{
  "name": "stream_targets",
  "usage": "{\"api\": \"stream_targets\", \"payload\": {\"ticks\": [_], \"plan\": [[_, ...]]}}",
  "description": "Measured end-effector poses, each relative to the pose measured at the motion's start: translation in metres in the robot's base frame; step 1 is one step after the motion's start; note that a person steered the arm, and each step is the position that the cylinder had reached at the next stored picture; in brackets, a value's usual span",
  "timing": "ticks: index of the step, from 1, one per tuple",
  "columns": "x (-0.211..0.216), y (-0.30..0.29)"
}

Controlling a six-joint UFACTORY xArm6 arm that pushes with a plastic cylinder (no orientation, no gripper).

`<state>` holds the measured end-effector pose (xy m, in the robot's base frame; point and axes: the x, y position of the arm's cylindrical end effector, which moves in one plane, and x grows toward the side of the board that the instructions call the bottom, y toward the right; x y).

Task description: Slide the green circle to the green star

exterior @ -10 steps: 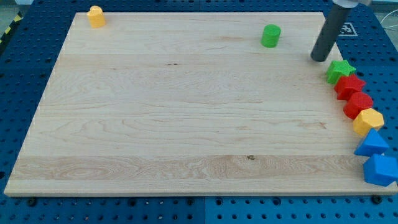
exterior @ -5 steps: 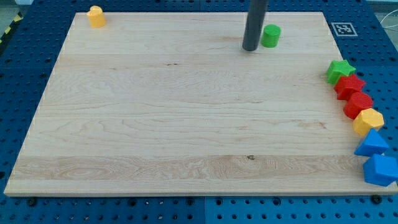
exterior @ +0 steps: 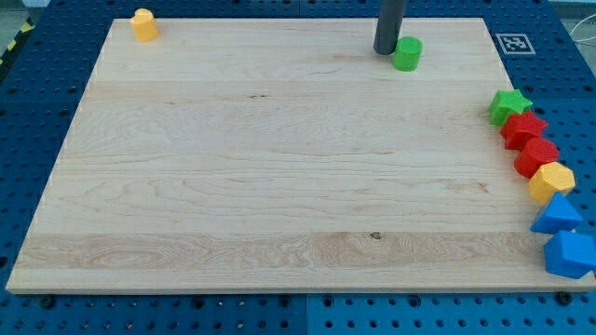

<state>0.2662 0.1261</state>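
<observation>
One pale wooden tabletop [exterior: 233, 167] fills the frame. My tip [exterior: 386, 51], a plain rod tool without jaws, touches the small green circle block [exterior: 406, 54] upper right, well apart from the green star block [exterior: 508, 105] at the right edge.

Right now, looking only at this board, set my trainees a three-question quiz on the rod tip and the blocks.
1. True or false: my tip sits just left of the green circle in the view.
2. Which block lies directly below the green star in the view? A) red B) blue C) yellow
3. Fill in: the yellow block alone in the top-left corner is far from the ___ edge.

Key: 1 true; 2 A; 3 right.
</observation>
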Motion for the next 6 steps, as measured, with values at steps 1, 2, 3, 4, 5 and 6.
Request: {"api": "stream_targets", "payload": {"ticks": [1,2,3,4,5,6], "plan": [[0.0,0.0],[0.001,0.002],[0.003,0.013],[0.009,0.02],[0.018,0.021],[0.032,0.035]]}}
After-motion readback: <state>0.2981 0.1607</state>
